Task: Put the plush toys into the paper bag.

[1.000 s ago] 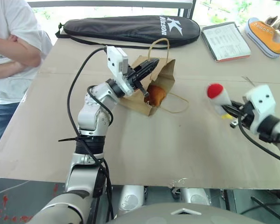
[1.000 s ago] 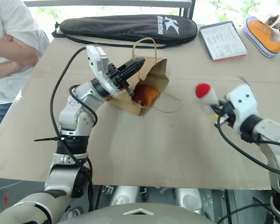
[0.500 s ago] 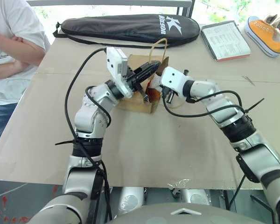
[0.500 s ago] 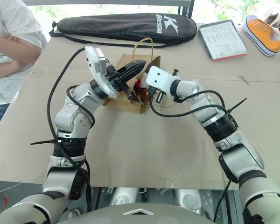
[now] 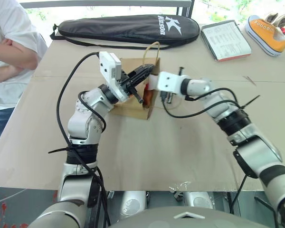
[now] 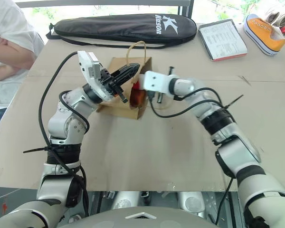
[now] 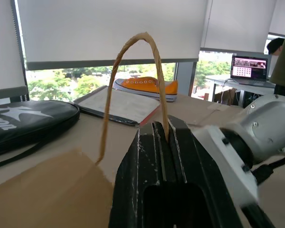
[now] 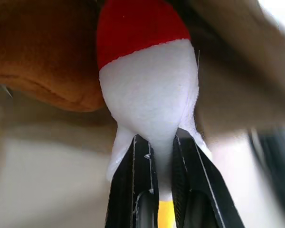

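Right wrist view | white toy [image 8: 149, 95] pinched in right pincer [image 8: 161, 156] | at paper bag [image 5: 133, 102] mouth

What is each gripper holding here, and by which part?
Left gripper pinches the paper bag by a cord handle. Right gripper clamps the white plush toy by its lower end.

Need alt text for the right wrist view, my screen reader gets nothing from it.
The right gripper is shut on the white plush toy with a red top, pinching its lower end between two black fingers. The orange-brown plush toy lies right beside it, with brown paper bag around them.
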